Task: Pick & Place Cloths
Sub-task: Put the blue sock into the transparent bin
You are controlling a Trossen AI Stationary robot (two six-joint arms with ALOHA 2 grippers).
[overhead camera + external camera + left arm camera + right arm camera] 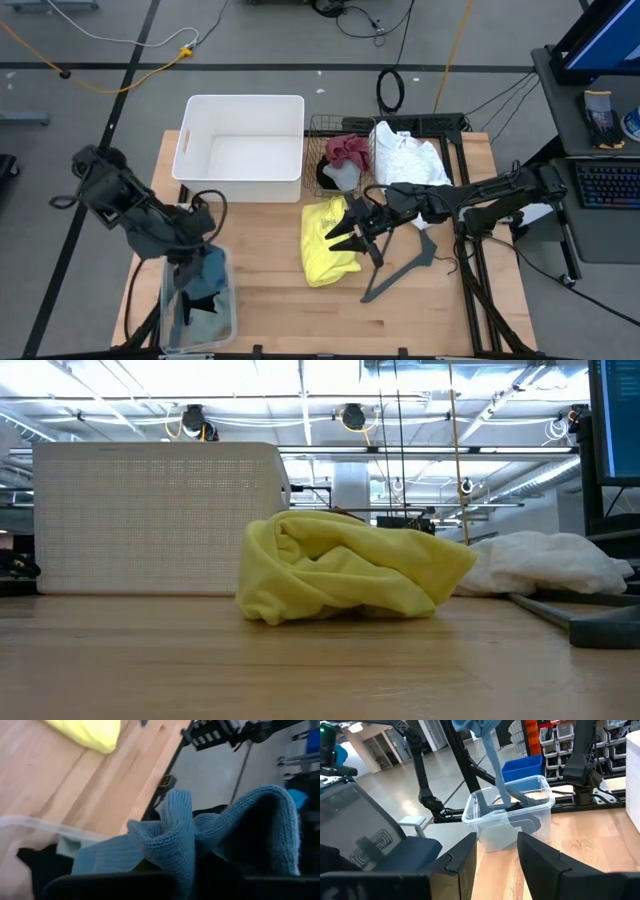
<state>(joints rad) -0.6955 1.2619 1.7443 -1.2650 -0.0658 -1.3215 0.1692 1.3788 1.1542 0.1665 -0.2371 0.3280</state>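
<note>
Table's hanger (pixel 400 268) beside yellow cloth (pixel 327 240)

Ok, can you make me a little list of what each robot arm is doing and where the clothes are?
left pincer: over the clear bin, shut on the blue-teal cloth
right pincer: open, above the yellow cloth
white cloth: on table beside the wire basket
maroon cloth: in the wire basket
white tub: empty
hanger: on table

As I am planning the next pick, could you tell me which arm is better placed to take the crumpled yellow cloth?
The right. Its open gripper hovers at the yellow cloth, while the left gripper holds a blue-teal knit cloth over the clear plastic bin.
</note>
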